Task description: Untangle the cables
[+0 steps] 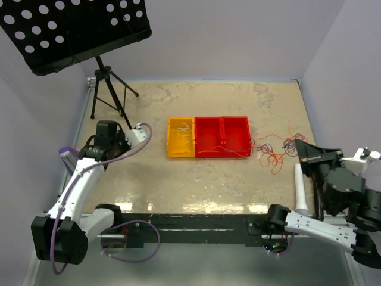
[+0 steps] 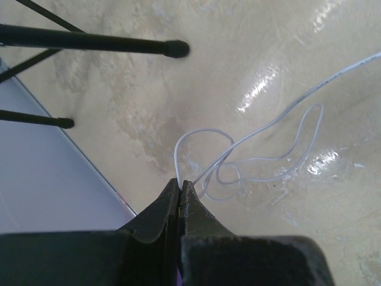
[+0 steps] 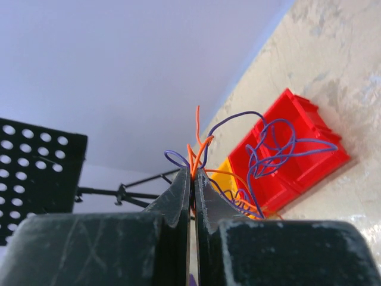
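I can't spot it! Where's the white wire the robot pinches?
Left wrist view: the white wire loops over the table from the left arm's fingers, near the stand's feet.

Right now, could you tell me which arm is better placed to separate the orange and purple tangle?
Right. The right gripper is shut on orange and purple strands, with the tangle beside it, right of the red bins. The left gripper pinches a white cable by the tripod.

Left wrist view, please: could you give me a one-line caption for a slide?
Left hand pinching a looped white cable, with the beige table and black tripod legs beyond.
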